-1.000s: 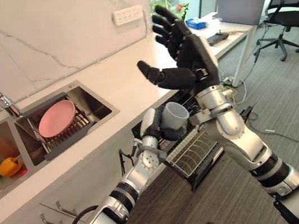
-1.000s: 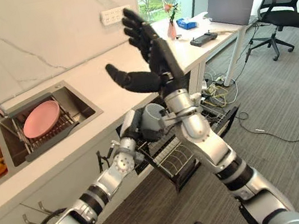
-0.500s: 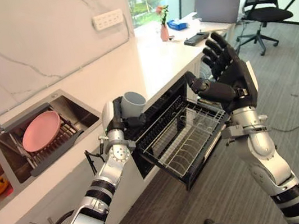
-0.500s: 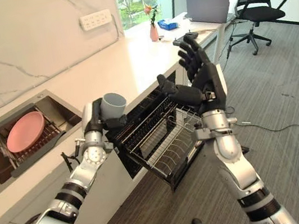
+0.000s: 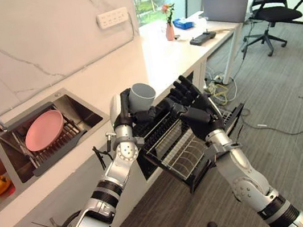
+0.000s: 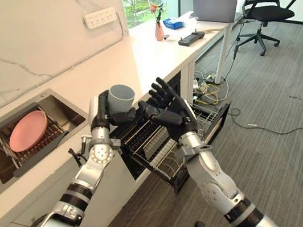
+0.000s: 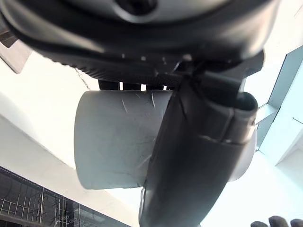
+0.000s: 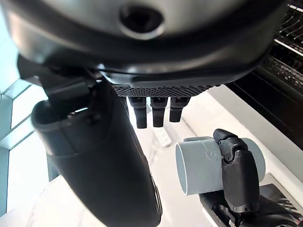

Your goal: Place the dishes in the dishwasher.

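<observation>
Holding the grey cup (image 5: pixel 141 96) tilted in the curled left hand (image 5: pixel 121 111), just above the pulled-out dishwasher rack (image 5: pixel 188 152), likely for handing over or lowering in. Spreading the right hand (image 5: pixel 192 109) open and empty just beside the cup. Leaving the pink plate (image 5: pixel 43 130) resting in the sink (image 5: pixel 89 111) drainer.

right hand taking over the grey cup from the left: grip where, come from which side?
Grip the grey cup by its upper wall near the rim, coming from the dishwasher side. The left hand is wrapped round its lower half, so only the open-mouth end, tilted toward the right hand, is free. That hand is open with fingers spread beside the cup, above the dishwasher rack, probably well placed.
</observation>
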Available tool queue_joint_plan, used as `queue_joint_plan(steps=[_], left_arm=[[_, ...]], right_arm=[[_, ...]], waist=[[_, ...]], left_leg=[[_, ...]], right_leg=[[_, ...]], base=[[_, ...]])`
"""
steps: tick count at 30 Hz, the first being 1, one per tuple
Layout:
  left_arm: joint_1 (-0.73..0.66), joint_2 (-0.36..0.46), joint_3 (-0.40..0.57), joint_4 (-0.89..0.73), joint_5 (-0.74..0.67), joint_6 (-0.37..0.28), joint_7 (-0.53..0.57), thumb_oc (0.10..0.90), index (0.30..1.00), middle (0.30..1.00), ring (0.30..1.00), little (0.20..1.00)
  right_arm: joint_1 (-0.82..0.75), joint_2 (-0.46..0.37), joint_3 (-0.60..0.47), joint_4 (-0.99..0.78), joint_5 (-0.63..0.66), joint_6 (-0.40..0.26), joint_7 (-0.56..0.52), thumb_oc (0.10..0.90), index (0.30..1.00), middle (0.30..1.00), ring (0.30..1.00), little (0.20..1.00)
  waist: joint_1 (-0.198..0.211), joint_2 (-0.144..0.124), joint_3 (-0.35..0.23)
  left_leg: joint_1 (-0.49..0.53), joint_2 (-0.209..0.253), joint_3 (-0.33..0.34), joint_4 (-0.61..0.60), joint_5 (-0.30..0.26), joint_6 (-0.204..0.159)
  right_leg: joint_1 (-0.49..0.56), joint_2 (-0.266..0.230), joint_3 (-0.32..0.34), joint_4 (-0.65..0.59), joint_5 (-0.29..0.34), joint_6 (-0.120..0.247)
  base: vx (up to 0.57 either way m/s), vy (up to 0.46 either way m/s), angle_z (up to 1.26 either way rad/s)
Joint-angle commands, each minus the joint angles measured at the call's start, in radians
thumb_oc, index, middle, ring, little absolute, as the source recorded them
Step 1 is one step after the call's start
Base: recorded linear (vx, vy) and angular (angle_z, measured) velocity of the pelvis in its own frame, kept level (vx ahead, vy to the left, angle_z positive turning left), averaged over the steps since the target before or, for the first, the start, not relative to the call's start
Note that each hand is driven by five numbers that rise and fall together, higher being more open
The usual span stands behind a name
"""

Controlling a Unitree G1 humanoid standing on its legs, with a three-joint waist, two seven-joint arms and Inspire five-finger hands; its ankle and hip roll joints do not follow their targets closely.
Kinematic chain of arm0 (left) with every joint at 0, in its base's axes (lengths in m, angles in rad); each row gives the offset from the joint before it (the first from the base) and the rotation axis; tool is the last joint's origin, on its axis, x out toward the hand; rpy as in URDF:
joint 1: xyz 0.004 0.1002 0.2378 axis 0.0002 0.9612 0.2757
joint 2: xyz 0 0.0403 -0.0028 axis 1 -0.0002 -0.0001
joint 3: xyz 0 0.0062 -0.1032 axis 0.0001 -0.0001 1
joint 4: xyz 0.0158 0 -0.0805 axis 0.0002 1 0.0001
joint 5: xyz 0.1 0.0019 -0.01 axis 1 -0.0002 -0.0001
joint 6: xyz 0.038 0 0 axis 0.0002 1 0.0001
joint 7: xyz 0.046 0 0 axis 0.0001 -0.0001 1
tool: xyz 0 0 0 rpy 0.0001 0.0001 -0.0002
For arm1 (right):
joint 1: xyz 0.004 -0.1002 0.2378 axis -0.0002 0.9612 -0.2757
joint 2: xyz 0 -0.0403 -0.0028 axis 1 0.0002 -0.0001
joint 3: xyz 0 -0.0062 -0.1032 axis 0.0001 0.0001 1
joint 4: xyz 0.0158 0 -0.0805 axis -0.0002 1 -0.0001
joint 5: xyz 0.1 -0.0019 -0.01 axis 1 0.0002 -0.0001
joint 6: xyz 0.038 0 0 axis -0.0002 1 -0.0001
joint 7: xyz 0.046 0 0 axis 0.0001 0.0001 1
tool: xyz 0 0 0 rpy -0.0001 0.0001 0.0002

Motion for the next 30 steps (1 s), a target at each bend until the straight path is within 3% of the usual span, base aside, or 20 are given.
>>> queue_joint_plan(steps=[1, 11, 30], left_arm=[[-0.186, 0.018, -0.046, -0.055, 0.074, -0.074, 0.054, 0.4, 0.3, 0.3, 0.3, 0.3], [-0.175, -0.002, -0.061, -0.068, 0.091, -0.076, 0.065, 0.4, 0.3, 0.3, 0.3, 0.3], [-0.169, -0.051, -0.127, 0.007, 0.033, -0.081, 0.015, 0.4, 0.3, 0.3, 0.3, 0.3]], right_arm=[[-0.14, 0.041, -0.047, -0.027, -0.069, -0.056, -0.029, 0.8, 0.9, 0.9, 0.9, 0.9], [-0.192, 0.069, -0.026, 0.068, -0.099, -0.047, -0.068, 0.8, 0.9, 0.9, 0.9, 0.9], [-0.293, 0.084, 0.086, 0.036, -0.028, 0.002, -0.002, 0.8, 0.9, 0.9, 0.9, 0.9]], waist=[[0.025, 0.01, -0.034], [0.045, 0.008, -0.037], [0.082, -0.011, -0.04]], left_leg=[[0.031, -0.009, -0.063, 0.029, -0.093, -0.001], [0.025, -0.011, -0.08, 0.029, -0.093, 0.002], [0.013, -0.018, -0.106, 0.029, -0.091, 0.008]], right_leg=[[0.033, -0.027, -0.039, 0.016, -0.124, 0.06], [0.04, -0.031, -0.052, 0.016, -0.126, 0.058], [0.054, -0.036, -0.07, 0.017, -0.119, 0.052]], base=[[0.0, 0.0, 0.0], [0.0, -0.002, 0.03], [0.0, -0.001, 0.05]])
